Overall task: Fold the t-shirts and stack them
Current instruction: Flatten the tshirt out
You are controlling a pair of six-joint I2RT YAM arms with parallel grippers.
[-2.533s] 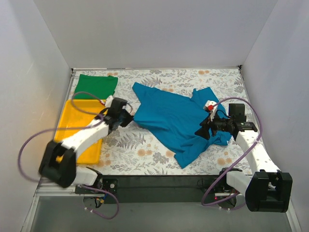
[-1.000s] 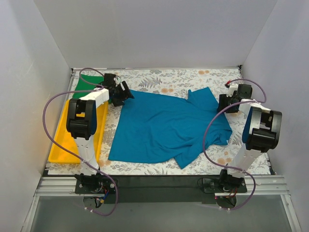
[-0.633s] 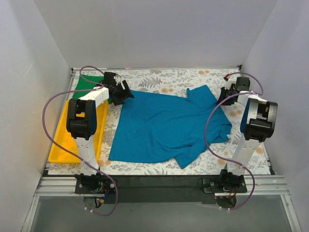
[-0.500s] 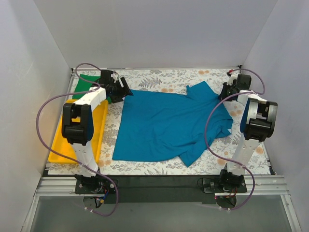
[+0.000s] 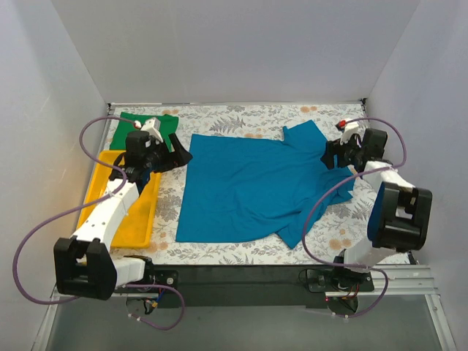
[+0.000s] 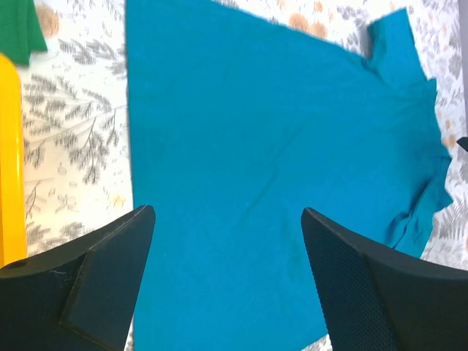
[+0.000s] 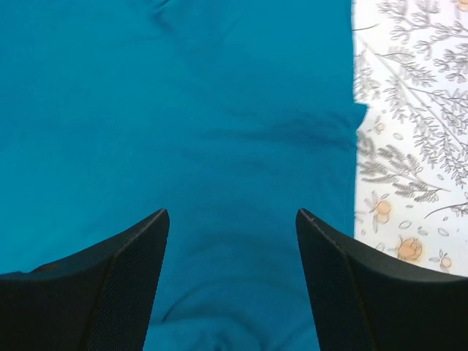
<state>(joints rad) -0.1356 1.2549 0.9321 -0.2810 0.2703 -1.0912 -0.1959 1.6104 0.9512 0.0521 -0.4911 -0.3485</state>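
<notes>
The teal-blue t-shirt (image 5: 248, 183) lies spread out flat in the middle of the table, its right sleeve and lower right hem still rumpled. The bright green t-shirt (image 5: 126, 126) sits folded at the far left corner. My left gripper (image 5: 176, 156) hovers open just off the teal shirt's left edge; in the left wrist view the left gripper (image 6: 227, 212) has only the teal-blue t-shirt (image 6: 256, 131) under its spread jaws. My right gripper (image 5: 330, 155) is open over the shirt's right sleeve. In the right wrist view the right gripper (image 7: 231, 212) shows the teal-blue t-shirt (image 7: 183, 110) below, ungripped.
A yellow tray (image 5: 137, 223) lies along the left side, under the left arm. The floral tablecloth (image 5: 241, 117) covers the table, walled in white on three sides. Purple cables loop from both arms. The green shirt's corner (image 6: 18, 29) and the tray's edge (image 6: 6, 161) show in the left wrist view.
Both grippers let go of the teal shirt's far corners and drew back toward me. The right one shut briefly, then opened. The shirt now lies flatter.
</notes>
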